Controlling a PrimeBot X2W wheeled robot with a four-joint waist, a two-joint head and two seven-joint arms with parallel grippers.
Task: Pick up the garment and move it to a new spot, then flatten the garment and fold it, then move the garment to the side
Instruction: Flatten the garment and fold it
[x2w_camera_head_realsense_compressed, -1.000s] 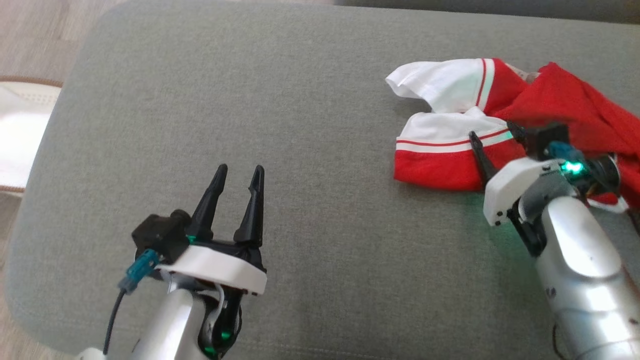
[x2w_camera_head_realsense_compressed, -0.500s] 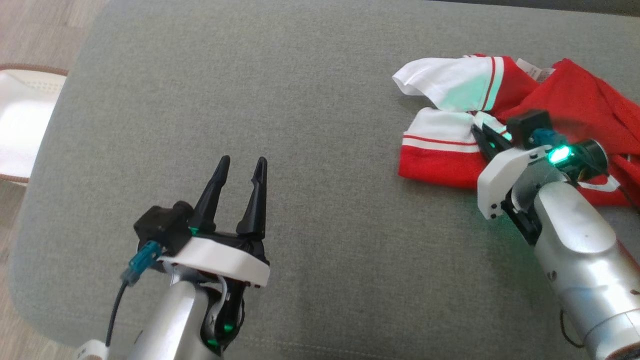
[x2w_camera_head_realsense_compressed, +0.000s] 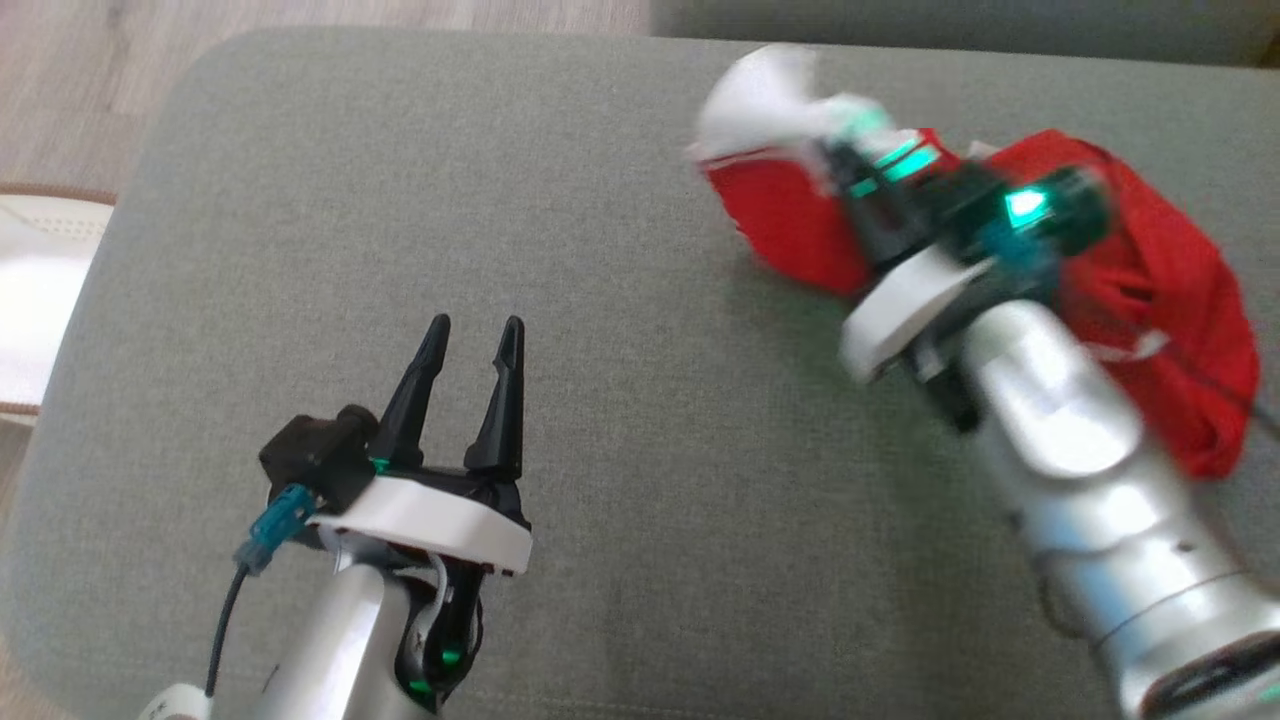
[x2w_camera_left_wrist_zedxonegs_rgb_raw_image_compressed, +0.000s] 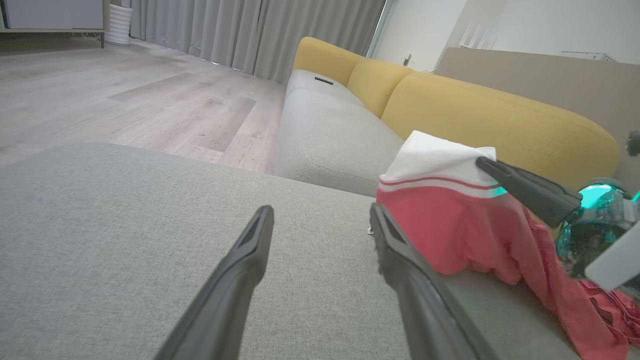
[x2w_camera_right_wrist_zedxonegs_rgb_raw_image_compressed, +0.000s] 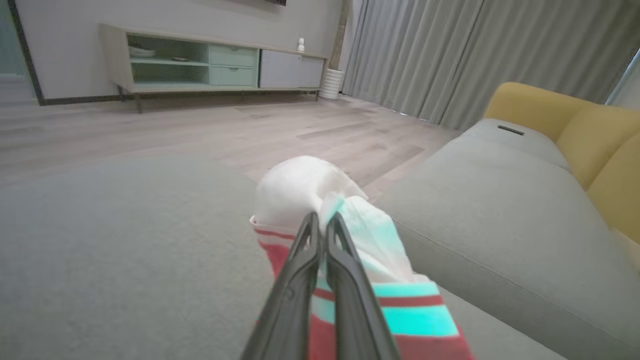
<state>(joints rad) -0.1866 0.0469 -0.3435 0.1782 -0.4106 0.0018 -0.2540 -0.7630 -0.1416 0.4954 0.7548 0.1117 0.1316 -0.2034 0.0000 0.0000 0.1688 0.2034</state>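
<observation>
Right gripper (x2w_camera_right_wrist_zedxonegs_rgb_raw_image_compressed: 320, 222), jaws clamped on white-banded edge of garment (x2w_camera_head_realsense_compressed: 1150, 260), holds it raised at far right of grey cushion (x2w_camera_head_realsense_compressed: 620, 420). Left gripper (x2w_camera_head_realsense_compressed: 472, 335) idle near left, jaws apart. Pick-up step, seemingly; next, carry to open spot.

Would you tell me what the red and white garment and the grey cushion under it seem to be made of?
The garment looks like soft knit fabric, probably jersey, matte: it drapes and bunches in limp folds. The grey cushion looks like woven upholstery cloth, matte, with a fine heathered weave.
</observation>
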